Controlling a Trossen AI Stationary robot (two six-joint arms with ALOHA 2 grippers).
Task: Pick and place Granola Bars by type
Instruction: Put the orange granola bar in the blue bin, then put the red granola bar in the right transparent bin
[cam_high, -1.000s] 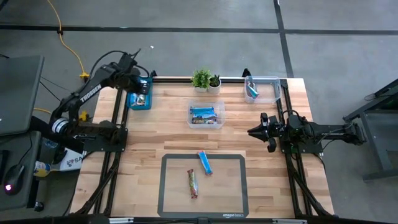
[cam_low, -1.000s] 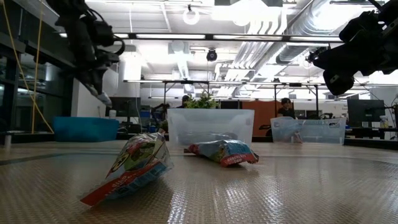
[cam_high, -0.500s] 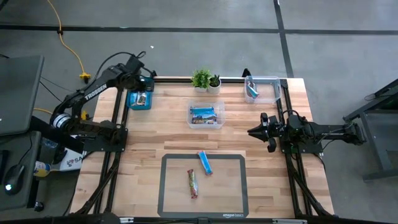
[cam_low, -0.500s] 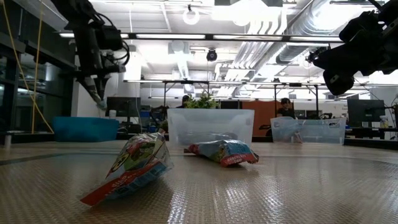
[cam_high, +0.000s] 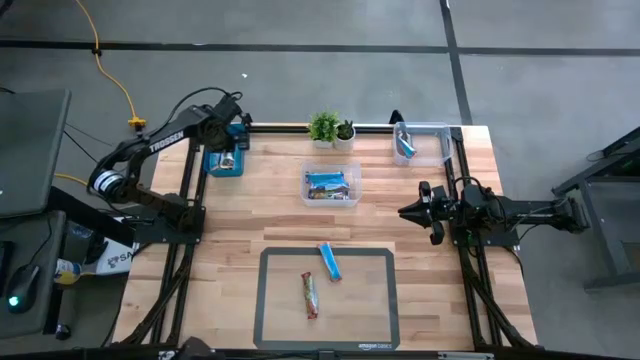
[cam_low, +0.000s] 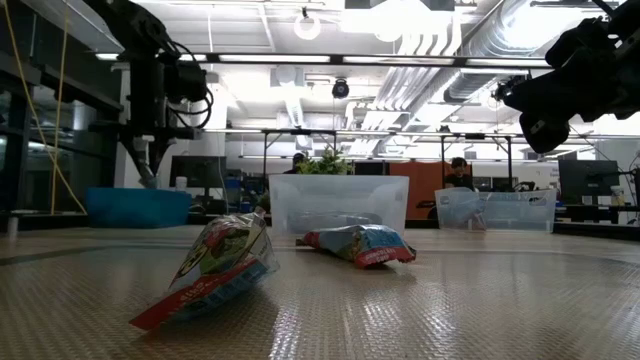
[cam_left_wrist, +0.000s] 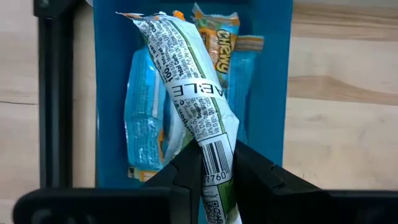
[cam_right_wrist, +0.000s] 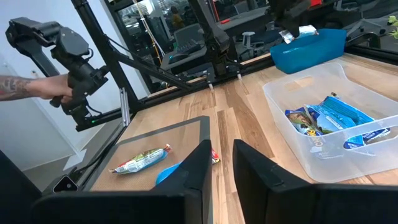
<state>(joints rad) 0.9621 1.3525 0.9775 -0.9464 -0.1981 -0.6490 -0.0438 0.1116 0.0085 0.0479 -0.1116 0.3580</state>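
My left gripper (cam_high: 230, 150) hangs over the blue bin (cam_high: 212, 168) at the table's far left, shut on a granola bar (cam_left_wrist: 186, 87) whose white and green printed side with a barcode shows. Light blue bars (cam_left_wrist: 144, 124) and an orange one (cam_left_wrist: 217, 37) lie in the bin under it. On the dark mat (cam_high: 270, 320) at the near edge lie a blue bar (cam_high: 330, 261) and a red-green bar (cam_high: 310, 295). My right gripper (cam_high: 405, 212) waits level at the table's right side, its fingers (cam_right_wrist: 199, 168) a narrow gap apart, with nothing between them. My left gripper pinches the bar between its two fingers (cam_left_wrist: 189, 174) close to its barcode end (cam_left_wrist: 214, 163). The fingers come from above, pointing steeply down, and lie across the bar. The rest of the bar slants away from the fingers over the bin. Whether its free end (cam_left_wrist: 146, 22) touches the bars below, I cannot tell.
A clear bin (cam_high: 350, 200) with several bars stands mid-table, and another clear bin (cam_high: 430, 150) with a blue bar stands at the far right. Two small potted plants (cam_high: 331, 128) stand at the far edge. A person's arm (cam_right_wrist: 25, 87) shows beyond the table.
My left gripper has sunk toward the blue bin and rolled its wrist, keeping hold of the bar. Its arm has swung a little toward the table's far edge.
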